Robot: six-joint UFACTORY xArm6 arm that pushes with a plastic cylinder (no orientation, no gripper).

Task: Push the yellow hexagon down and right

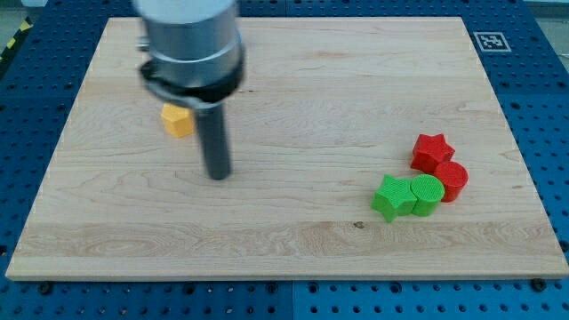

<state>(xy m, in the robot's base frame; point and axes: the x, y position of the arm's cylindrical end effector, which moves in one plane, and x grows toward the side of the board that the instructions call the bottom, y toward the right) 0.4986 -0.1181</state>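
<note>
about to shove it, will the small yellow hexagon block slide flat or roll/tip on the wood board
The small yellow hexagon block looks squat and flat-sided, so it probably slides, not rolls. The smooth wooden board suggests little snagging. My tip sits below-right of it, so an off-centre push may spin it.

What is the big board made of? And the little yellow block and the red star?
The board looks like pale wood with a smooth matte finish: grain lines run across it. The yellow block and red star look like solid-coloured plastic with a dull surface, though painted wood can't be ruled out.
</note>
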